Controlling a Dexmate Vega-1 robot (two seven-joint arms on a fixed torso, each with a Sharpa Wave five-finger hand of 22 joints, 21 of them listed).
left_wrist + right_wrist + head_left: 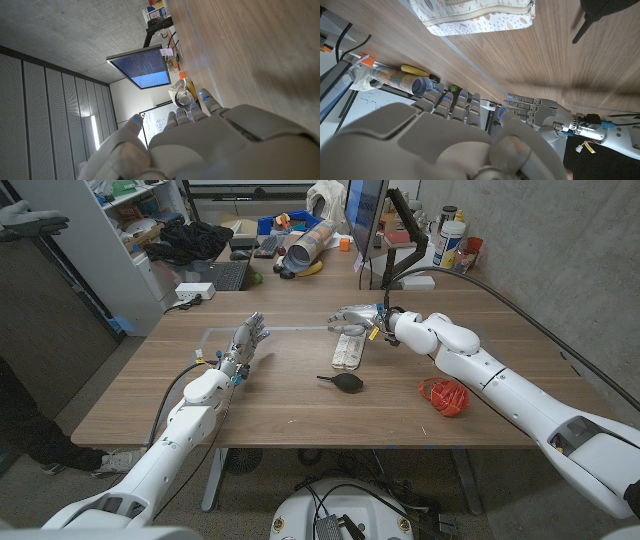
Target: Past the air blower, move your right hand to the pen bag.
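Note:
The pen bag (350,350), pale with a small leaf print and a zip, lies lengthwise at mid-table; the right wrist view shows its zip edge (475,15). A black air blower (343,382) lies just nearer me than the bag, nozzle pointing to my left, and its dark bulb (610,12) shows beside the bag. My right hand (356,318) hovers over the bag's far end, past the blower, fingers apart and holding nothing; its back (445,140) shows close up. My left hand (246,340) is held open above the table to the left, fingers reaching away from me.
A red coiled cable (443,395) lies under my right forearm. A monitor (364,215), bottles (450,240), a keyboard (225,275) and a rolled tube (305,245) crowd the far side. Tape lines (290,328) mark the table.

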